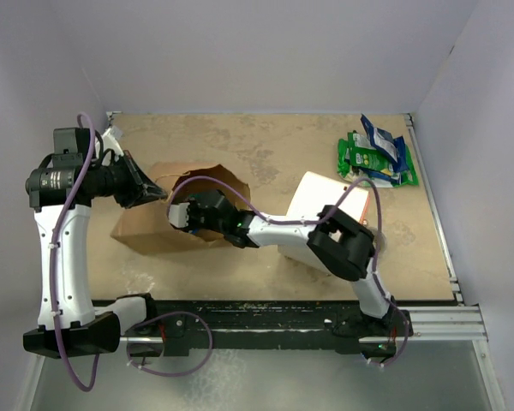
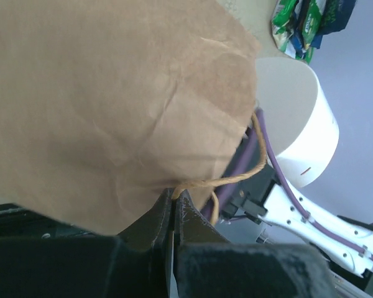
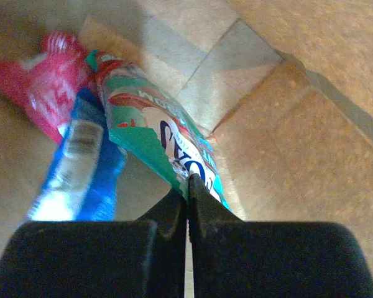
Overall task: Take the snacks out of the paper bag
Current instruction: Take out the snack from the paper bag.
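Tan table (image 1: 265, 141), one brown kraft paper bag (image 1: 141, 229) at nine o'clock, left gripper (image 2: 174, 197) pinched tight on its rim, right gripper (image 3: 187, 184) inside clamping one green foil packet (image 3: 150, 133) beside one loose blue foil packet (image 3: 81, 171) and one loose red foil packet (image 3: 46, 90)

Left arm (image 1: 56, 248) rising from its base, wrist turned rightward, left hand (image 2: 174, 197) pinched shut, right arm (image 1: 283, 229) stretched leftward, right hand (image 3: 188, 181) closed too (fingertips meeting).

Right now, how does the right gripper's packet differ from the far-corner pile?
The gripped green packet is inside the paper bag, pinched by the right gripper; the pile lies out on the table, untouched. The gripped packet is single; the pile holds several. Both are glossy foil snacks.
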Action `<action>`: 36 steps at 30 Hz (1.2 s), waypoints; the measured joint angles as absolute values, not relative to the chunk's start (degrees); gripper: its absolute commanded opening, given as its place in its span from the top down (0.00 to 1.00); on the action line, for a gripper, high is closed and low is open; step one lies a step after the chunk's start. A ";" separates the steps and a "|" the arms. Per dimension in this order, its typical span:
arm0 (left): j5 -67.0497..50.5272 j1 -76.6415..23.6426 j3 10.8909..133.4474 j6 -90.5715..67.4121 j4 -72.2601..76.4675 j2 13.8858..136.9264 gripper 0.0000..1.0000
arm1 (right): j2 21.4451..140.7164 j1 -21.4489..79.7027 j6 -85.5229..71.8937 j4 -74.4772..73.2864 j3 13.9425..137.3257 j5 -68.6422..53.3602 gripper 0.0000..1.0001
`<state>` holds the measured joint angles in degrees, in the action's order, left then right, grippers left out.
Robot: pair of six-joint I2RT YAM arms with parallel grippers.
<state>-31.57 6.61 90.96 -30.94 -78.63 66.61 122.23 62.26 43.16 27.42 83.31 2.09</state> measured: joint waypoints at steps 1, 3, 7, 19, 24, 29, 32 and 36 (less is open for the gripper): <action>-31.68 6.61 90.70 -31.33 -77.76 66.61 1.00 | 120.27 62.50 41.25 25.91 82.08 1.67 1.00; -32.10 6.61 90.17 -32.23 -76.16 66.61 1.00 | 116.53 62.74 37.54 23.55 79.90 0.49 1.00; -32.93 6.61 89.06 -33.63 -73.28 66.61 1.00 | 110.48 63.02 30.35 18.17 78.11 -1.23 1.00; -34.35 6.61 86.04 -34.28 -70.04 63.53 1.00 | 103.85 62.61 24.91 7.16 74.74 -2.81 1.00; -33.23 6.59 88.86 -33.45 -70.37 63.51 1.00 | 95.42 62.61 25.39 2.83 71.94 -3.60 1.00; -32.71 6.59 89.47 -33.41 -70.35 63.42 1.00 | 86.91 62.61 24.51 -0.14 70.98 -3.73 1.00; -32.75 6.59 89.32 -33.71 -69.84 63.24 1.00 | 82.98 62.61 23.66 -2.33 70.98 -3.49 1.00; -32.84 6.59 88.40 -34.96 -68.77 62.48 1.00 | 78.87 62.61 22.06 -5.54 71.00 -1.91 1.00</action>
<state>-32.84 6.59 88.40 -34.96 -68.77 62.48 78.87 62.61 22.06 -5.54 71.00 -1.91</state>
